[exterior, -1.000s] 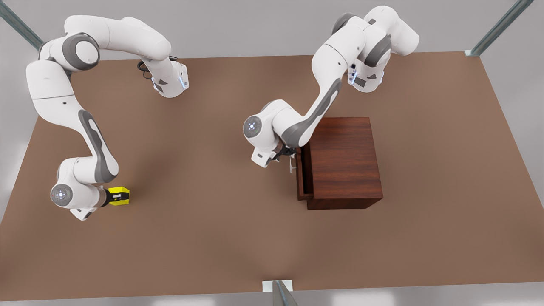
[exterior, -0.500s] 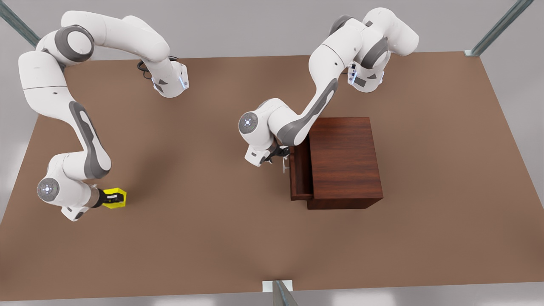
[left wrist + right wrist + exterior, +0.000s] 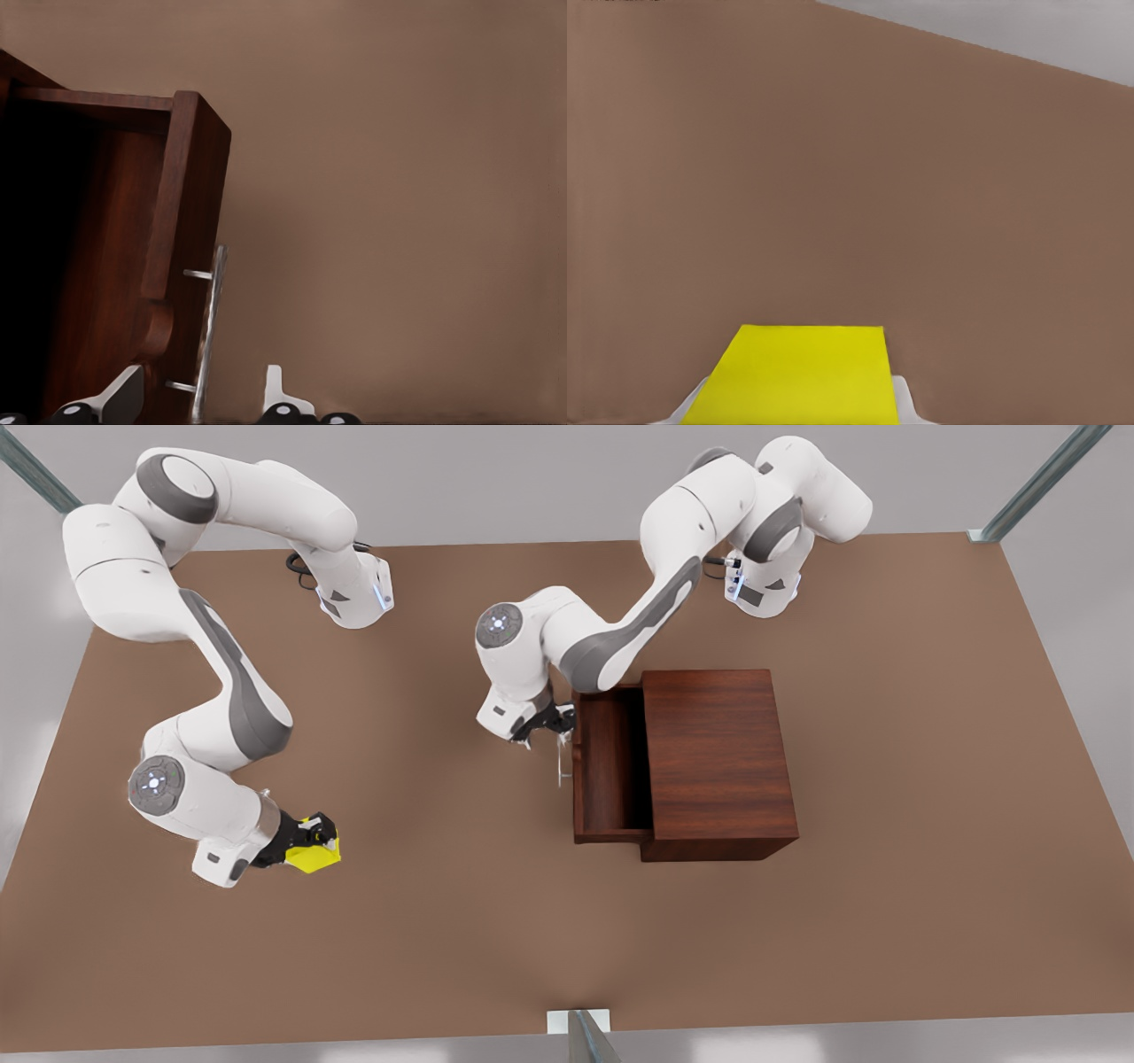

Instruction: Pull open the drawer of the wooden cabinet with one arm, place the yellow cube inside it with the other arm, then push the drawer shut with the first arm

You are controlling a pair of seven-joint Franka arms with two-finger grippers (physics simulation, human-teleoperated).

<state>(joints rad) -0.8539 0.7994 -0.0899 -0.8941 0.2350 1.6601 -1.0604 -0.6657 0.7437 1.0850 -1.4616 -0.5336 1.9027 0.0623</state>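
The left gripper point(image 3: 551, 731) is open around the silver handle point(image 3: 562, 762) of the drawer point(image 3: 609, 766), with one finger point(image 3: 120, 396) on each side of the bar. The drawer stands pulled out of the wooden cabinet point(image 3: 718, 762), toward the front view's left. Well apart, near the front view's left edge, the right gripper point(image 3: 317, 841) grips the yellow cube point(image 3: 312, 856) over the table point(image 3: 443, 921).
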